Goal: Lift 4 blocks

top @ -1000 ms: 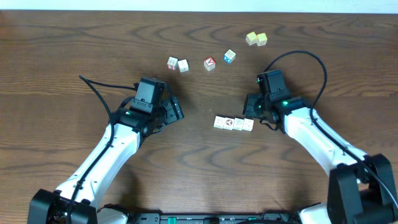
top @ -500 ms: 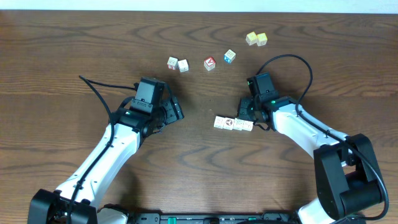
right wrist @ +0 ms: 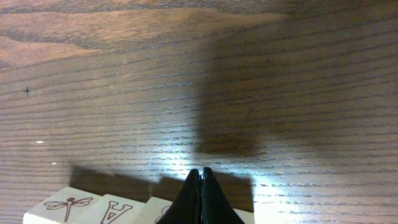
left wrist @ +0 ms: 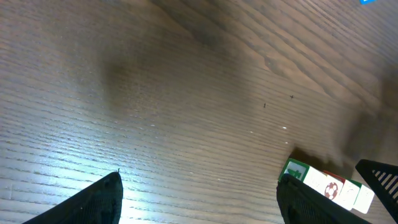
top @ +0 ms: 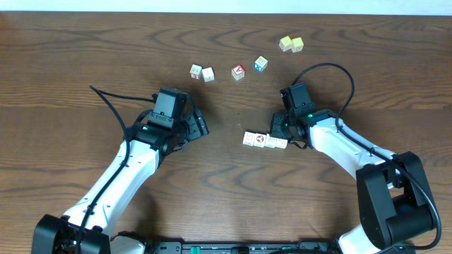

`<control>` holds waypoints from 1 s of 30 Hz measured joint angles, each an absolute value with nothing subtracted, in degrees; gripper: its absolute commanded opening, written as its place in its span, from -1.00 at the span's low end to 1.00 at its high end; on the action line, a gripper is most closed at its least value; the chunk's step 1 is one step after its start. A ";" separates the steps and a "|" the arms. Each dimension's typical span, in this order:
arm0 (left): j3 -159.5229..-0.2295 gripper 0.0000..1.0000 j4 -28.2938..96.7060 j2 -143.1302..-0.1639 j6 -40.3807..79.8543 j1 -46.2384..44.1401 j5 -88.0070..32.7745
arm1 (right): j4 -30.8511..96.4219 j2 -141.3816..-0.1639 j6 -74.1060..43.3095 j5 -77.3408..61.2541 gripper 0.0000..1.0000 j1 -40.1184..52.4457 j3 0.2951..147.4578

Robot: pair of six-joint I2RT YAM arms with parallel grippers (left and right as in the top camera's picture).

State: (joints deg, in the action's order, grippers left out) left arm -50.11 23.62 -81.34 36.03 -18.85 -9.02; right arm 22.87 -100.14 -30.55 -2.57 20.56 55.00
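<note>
Blocks [top: 265, 140], four matte cream cubes with printed faces, lay in a touching row on the wood-grain table [top: 85, 42]. Right end effector [right wrist: 200, 186] was pressed together beside them; left end effector [top: 196, 125] was spread, empty.

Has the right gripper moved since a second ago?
Yes. In the overhead view the right gripper has shifted left, toward the right end of the row of blocks, which stayed put.

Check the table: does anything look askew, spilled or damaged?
Nothing stands out. The four blocks lie in a neat row, and the loose cubes farther back sit flat, with no visible damage.
</note>
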 measured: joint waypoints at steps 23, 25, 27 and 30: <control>-50.11 0.59 23.62 -81.34 36.03 -18.85 -9.02 | 23.79 -100.14 -30.52 -4.49 -0.98 20.56 55.00; -50.11 0.59 23.62 -81.34 36.03 -18.85 -9.02 | 24.10 -100.14 -30.52 -4.54 -0.98 20.56 55.00; -50.11 0.59 23.62 -81.34 36.03 -18.85 -9.02 | 24.21 -100.14 -30.52 -4.58 -0.98 20.56 55.00; -50.11 0.60 23.62 -81.34 36.03 -18.85 -9.02 | 24.21 -100.14 -30.50 -4.69 -0.98 20.56 55.00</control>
State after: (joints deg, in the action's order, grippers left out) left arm -50.11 23.62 -81.34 36.03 -18.85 -9.02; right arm 24.21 -100.14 -30.50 -4.69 20.56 55.00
